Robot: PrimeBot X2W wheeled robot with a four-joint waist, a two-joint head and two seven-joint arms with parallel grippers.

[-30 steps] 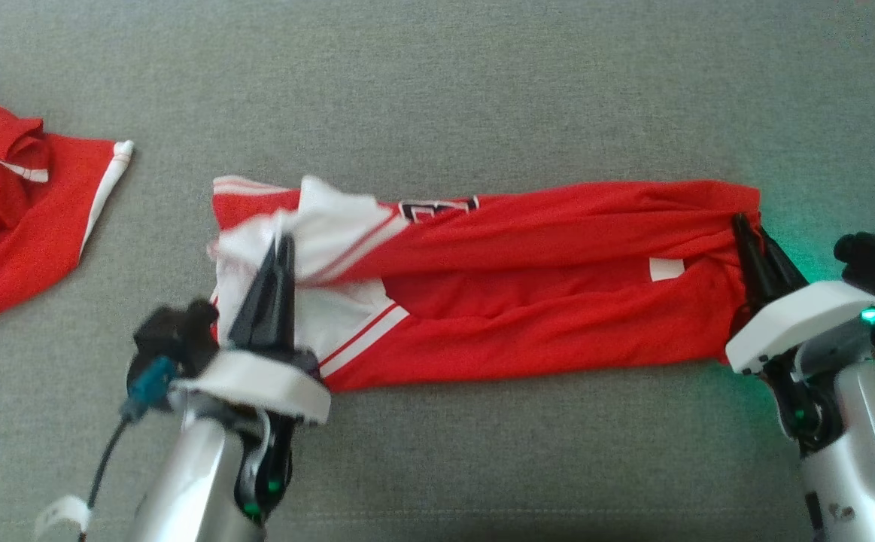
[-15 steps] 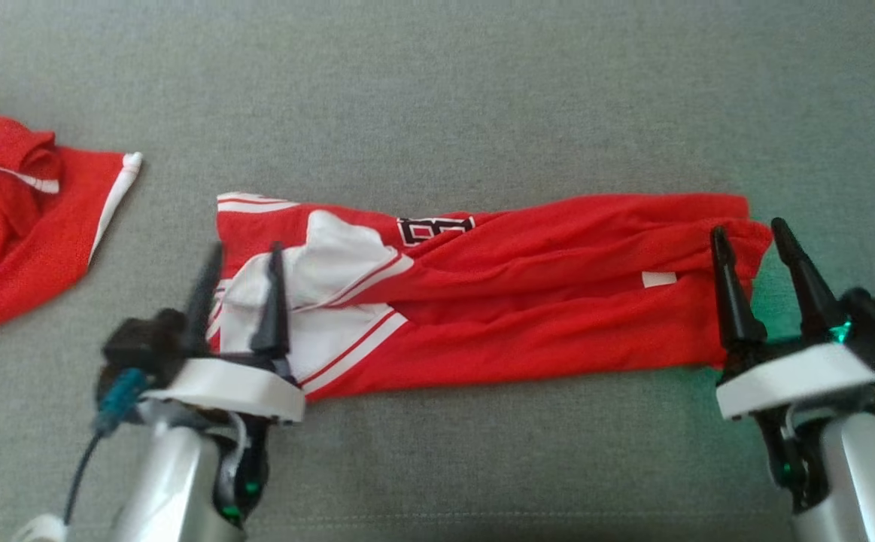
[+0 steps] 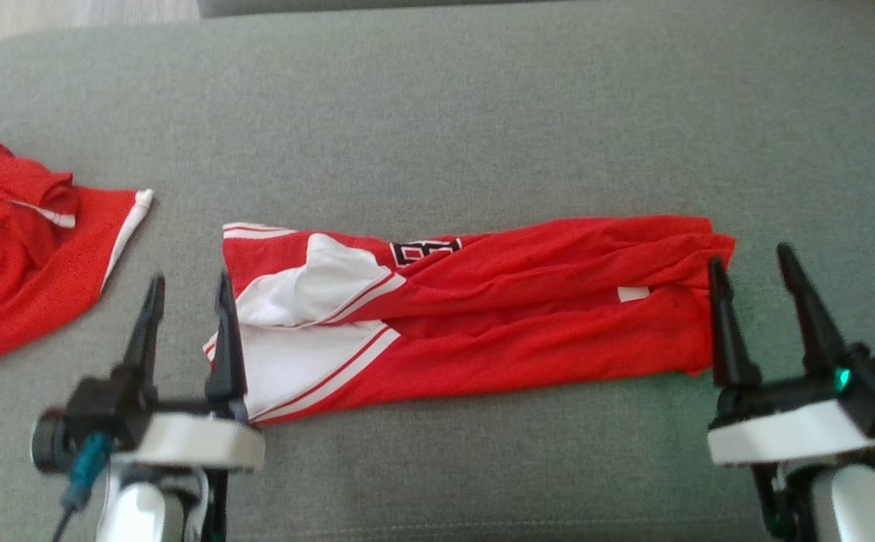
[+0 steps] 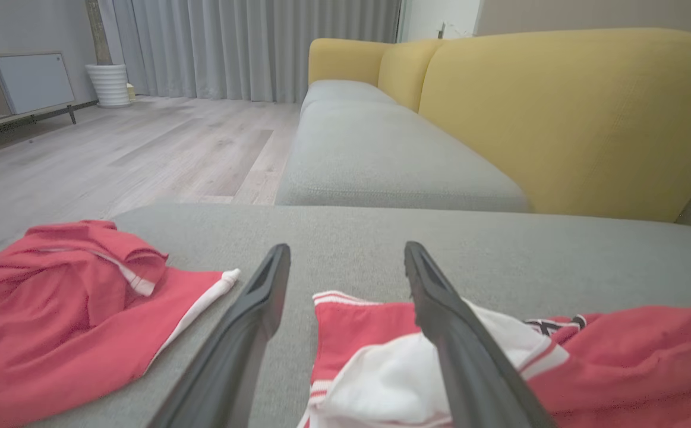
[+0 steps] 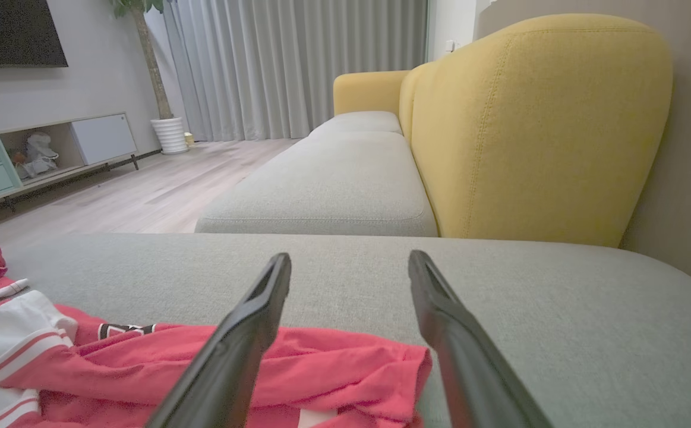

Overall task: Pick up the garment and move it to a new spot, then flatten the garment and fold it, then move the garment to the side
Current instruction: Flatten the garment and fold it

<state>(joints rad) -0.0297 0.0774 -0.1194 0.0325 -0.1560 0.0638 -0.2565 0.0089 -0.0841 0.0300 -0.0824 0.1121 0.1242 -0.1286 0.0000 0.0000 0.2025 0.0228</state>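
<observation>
Long, rumpled red-and-white garment

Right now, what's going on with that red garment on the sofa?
The red and white garment lies folded into a long band on the grey cushion. The left gripper stands open at its left end and the right gripper open at its right end; neither holds it. A second red garment lies bunched farther left.

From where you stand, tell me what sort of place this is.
Most likely a home living room: a yellow-backed sofa with grey seats, floor-length curtains, and a low cabinet on wood flooring.
</observation>
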